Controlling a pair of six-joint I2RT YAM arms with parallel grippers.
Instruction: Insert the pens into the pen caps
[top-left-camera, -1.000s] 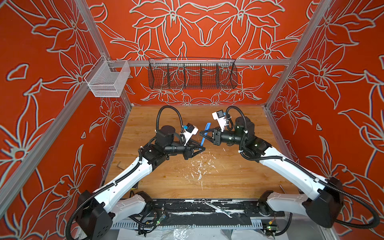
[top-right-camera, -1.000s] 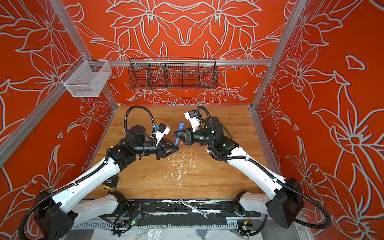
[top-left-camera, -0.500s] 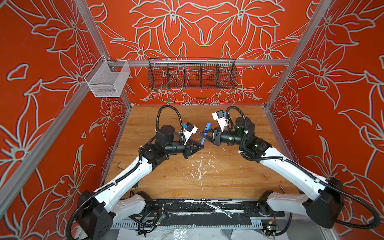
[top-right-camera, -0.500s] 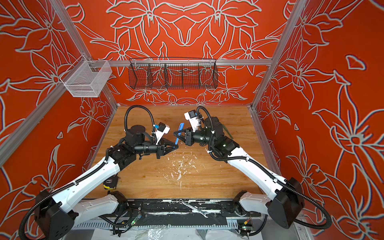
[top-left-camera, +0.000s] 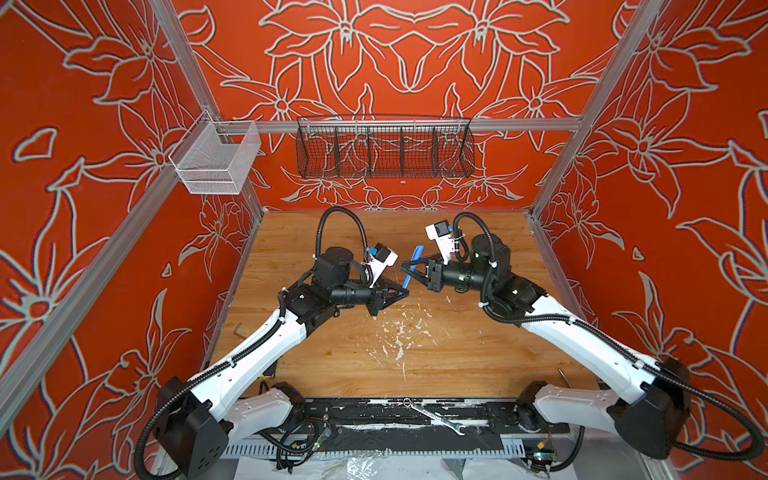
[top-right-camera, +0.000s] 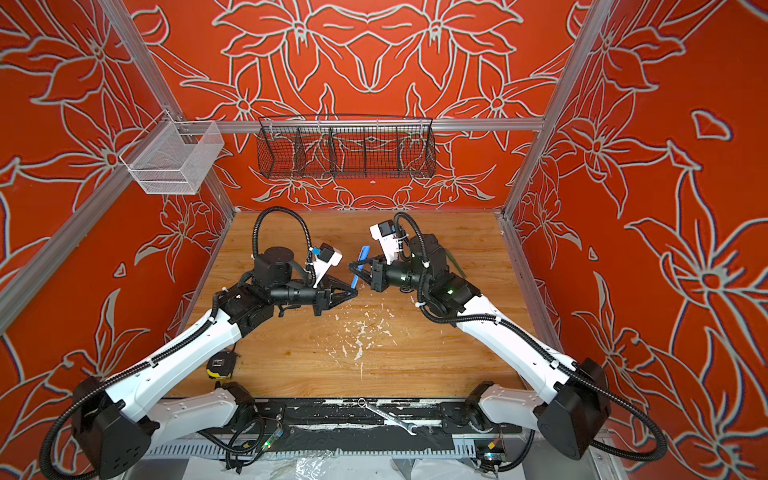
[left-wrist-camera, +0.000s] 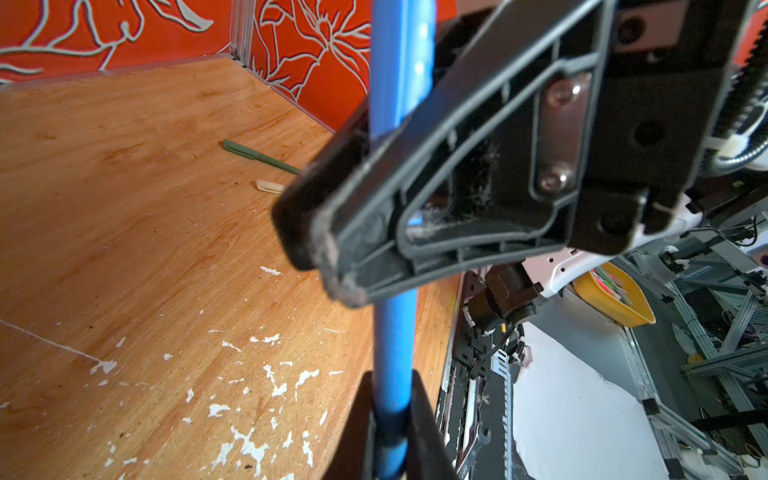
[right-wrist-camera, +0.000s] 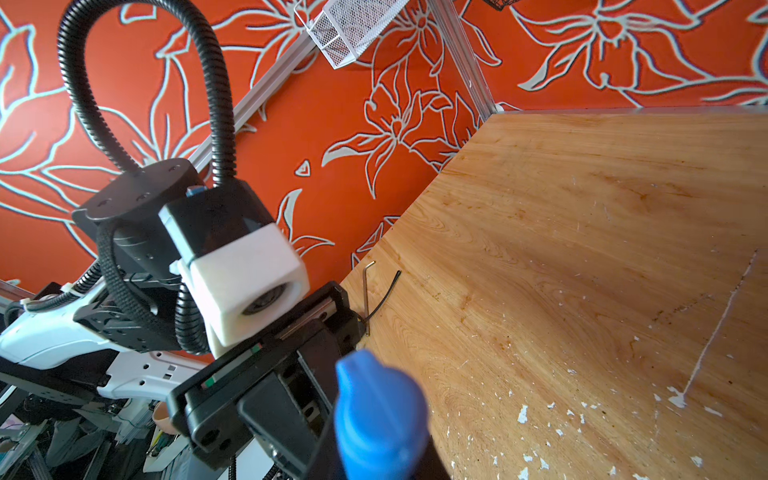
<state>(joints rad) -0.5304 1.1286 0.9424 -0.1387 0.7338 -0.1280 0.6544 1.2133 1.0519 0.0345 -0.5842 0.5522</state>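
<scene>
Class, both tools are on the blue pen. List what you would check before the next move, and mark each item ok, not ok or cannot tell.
1. Grip of the left tool on the lower end of the blue pen: ok, shut on it.
2. Grip of the right tool higher up the same pen: ok, shut on it.
3. Blue pen capped fully: cannot tell; the right tool covers its middle.
4. The green pen clear of both tools: ok, it lies on the table.
5. The beige piece beside it, pen or cap: cannot tell, half hidden.
</scene>
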